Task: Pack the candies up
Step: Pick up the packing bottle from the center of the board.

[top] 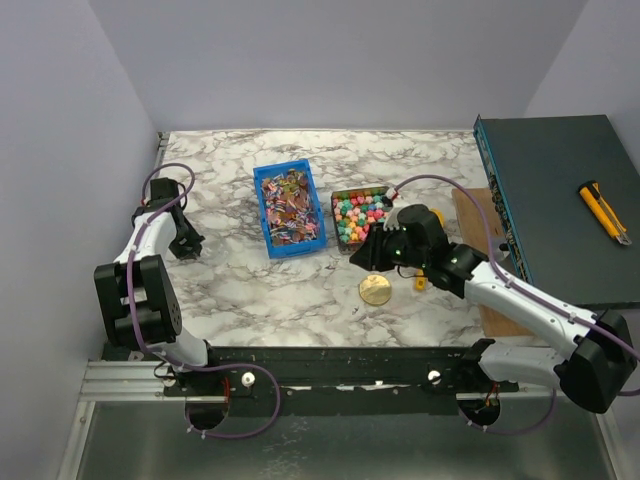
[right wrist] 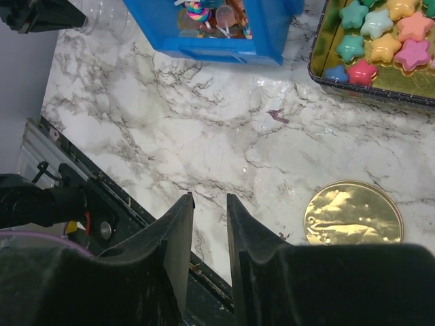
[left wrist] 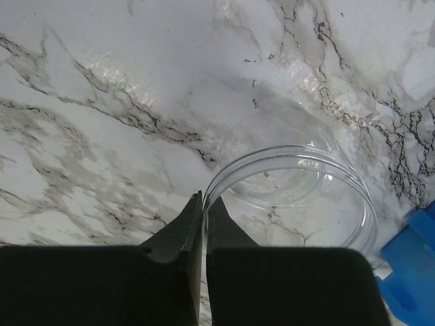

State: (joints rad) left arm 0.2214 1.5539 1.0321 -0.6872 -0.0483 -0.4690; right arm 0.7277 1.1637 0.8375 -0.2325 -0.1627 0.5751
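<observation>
Shiny wrapped candies point(top: 287, 205) fill a blue bin point(top: 262, 215) at mid table. Bright star-shaped candies point(top: 360, 215) lie in a gold-lined tray point(top: 345, 245) to its right; they also show in the right wrist view point(right wrist: 384, 34). My left gripper point(top: 186, 244) is at the far left, shut on the rim of a clear empty jar point(left wrist: 292, 197), one finger inside and one outside point(left wrist: 204, 198). My right gripper point(top: 372, 256) hovers just in front of the tray, its fingers point(right wrist: 180, 224) a narrow gap apart with nothing between them, over bare marble.
A round gold lid point(top: 376, 290) lies by the right gripper, with a yellow-orange scoop point(top: 421, 283) beside it. A dark box point(top: 560, 200) with a yellow utility knife point(top: 604, 212) stands at the right, over a wooden board point(top: 478, 225). The table's front rail point(right wrist: 81, 204) is well in front of the right gripper.
</observation>
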